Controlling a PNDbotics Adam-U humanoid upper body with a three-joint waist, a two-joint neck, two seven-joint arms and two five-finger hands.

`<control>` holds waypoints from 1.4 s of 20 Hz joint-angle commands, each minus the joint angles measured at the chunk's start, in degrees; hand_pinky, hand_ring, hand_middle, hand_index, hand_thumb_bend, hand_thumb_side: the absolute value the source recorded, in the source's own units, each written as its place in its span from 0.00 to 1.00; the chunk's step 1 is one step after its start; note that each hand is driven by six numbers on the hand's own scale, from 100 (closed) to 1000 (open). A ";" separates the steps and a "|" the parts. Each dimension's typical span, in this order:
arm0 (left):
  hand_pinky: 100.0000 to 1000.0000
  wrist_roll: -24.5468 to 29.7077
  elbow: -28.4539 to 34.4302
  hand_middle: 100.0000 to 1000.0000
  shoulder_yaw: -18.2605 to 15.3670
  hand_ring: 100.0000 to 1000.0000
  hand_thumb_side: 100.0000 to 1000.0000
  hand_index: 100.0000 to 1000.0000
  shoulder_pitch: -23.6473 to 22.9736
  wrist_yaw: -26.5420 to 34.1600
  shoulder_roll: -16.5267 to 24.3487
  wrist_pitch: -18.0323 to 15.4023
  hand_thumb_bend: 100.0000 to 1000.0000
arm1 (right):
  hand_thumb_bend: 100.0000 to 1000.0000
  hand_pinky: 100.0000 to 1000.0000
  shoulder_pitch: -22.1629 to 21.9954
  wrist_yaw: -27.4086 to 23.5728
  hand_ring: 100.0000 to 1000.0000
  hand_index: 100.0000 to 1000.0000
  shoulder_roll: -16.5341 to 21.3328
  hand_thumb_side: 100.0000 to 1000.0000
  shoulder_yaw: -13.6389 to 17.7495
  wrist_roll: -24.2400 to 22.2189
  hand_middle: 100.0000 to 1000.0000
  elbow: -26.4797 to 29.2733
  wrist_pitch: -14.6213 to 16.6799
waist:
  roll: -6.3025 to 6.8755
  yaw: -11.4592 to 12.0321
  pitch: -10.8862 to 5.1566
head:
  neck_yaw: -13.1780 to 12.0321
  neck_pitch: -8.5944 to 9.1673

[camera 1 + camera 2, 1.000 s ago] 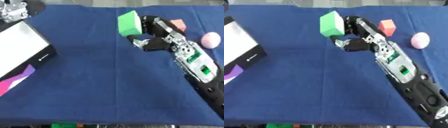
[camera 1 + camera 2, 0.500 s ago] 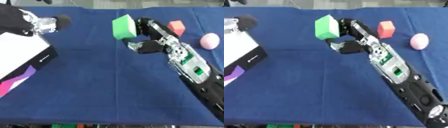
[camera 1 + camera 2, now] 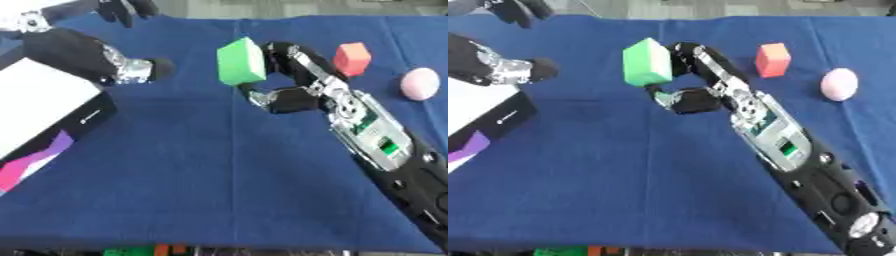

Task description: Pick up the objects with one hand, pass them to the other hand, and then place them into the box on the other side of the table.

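Right hand: your right hand point(image 3: 293, 82) is clenched round the green rectangular block point(image 3: 241, 61), fingers behind it and thumb below, the arm running in from the table's near right corner
Green block: it is lifted off the cloth and tilted, over the far middle of the table with the blue cloth point(image 3: 210, 175)
Left hand: your left hand point(image 3: 114, 67) reaches in from the far left corner, above the box's far end; its thumb and several fingers show, held apart
Gap: the left hand's tip is near the green block but apart from it, bare blue cloth between them
Box: the white box with a black side and pink and purple print point(image 3: 39, 120) lies along the left edge, askew
Red block: a small red cube point(image 3: 352, 58) rests near the far edge, just right of your right hand
Pink ball: a pale pink ball point(image 3: 419, 83) sits near the far right corner, apart from the cube
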State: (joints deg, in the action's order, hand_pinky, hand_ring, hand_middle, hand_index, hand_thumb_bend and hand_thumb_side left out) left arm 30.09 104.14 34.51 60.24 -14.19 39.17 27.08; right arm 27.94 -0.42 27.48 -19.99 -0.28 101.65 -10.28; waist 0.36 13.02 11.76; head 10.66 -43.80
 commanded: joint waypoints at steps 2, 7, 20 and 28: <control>0.82 0.63 -2.20 0.76 0.17 0.75 0.46 0.84 1.57 -2.86 -1.36 -0.72 0.49 | 0.00 0.73 1.37 1.24 0.67 0.48 0.18 0.00 -0.47 -0.42 0.43 0.81 0.33 | 0.05 0.08 -1.17 | -0.30 -0.32; 0.83 1.55 -5.40 0.76 0.93 0.76 0.44 0.84 1.71 -6.62 -3.70 -2.70 0.54 | 0.00 0.72 1.81 1.93 0.67 0.48 -0.13 0.00 -1.22 -0.96 0.43 1.23 0.15 | -0.03 0.06 -1.06 | -0.71 -0.32; 0.84 2.54 -11.03 0.77 1.46 0.77 0.41 0.85 1.48 -13.27 -9.23 -6.92 0.60 | 0.00 0.72 3.50 2.37 0.67 0.48 -1.19 0.00 -3.15 -1.69 0.43 2.02 -0.55 | -0.22 0.07 -0.74 | -1.55 -0.31; 0.83 1.29 -11.49 0.76 1.40 0.77 0.37 0.84 1.39 -16.22 -11.61 -8.44 0.67 | 0.00 0.72 4.14 2.27 0.67 0.47 -1.60 0.00 -4.08 -2.49 0.43 2.51 -1.04 | -0.27 -0.02 -0.54 | -1.77 -0.32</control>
State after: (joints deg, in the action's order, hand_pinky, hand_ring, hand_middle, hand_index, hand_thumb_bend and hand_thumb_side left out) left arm 31.82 92.08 36.57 60.57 -29.64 27.30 18.91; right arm 31.04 1.74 25.50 -24.24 -2.61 102.76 -11.28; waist -0.01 13.02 12.09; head 9.13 -43.80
